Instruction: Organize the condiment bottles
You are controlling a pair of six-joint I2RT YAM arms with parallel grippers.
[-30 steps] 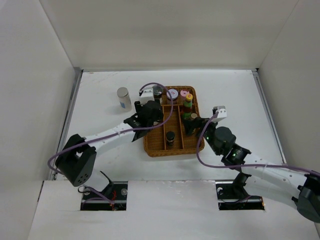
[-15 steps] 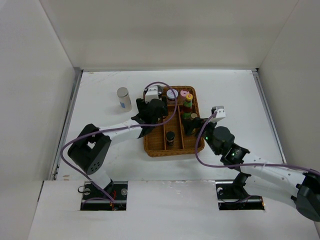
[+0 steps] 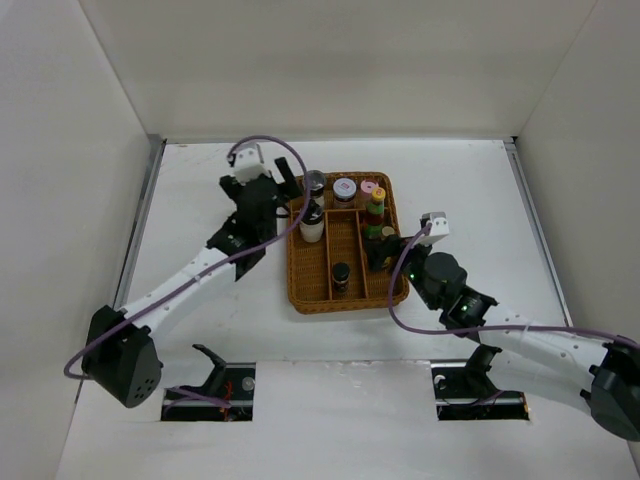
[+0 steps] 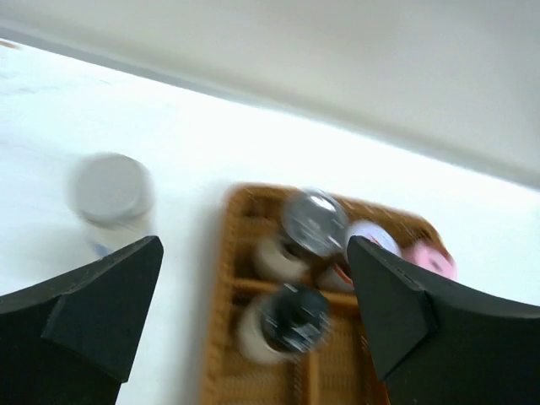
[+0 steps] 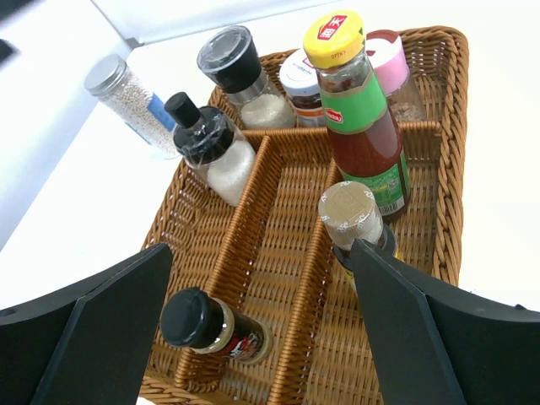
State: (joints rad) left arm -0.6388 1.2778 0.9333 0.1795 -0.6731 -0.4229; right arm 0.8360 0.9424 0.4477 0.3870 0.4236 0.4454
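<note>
Top view: left gripper (image 3: 291, 190) spread wide at the far-left corner of the tray (image 3: 298, 292); right gripper (image 3: 385, 250) over its right side.
Left wrist: released, empty; grey-capped bottle (image 4: 110, 192), blurred, apparently outside the tray.
Right wrist: released, empty; red sauce bottle (image 5: 359, 110) upright inside the tray.

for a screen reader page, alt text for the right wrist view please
A brown wicker tray holds seven small condiment bottles, the tallest a red sauce bottle with a yellow cap; a grey-capped shaker stands outside it on the white table. Black fingers of the open right gripper frame the bottom corners.
</note>
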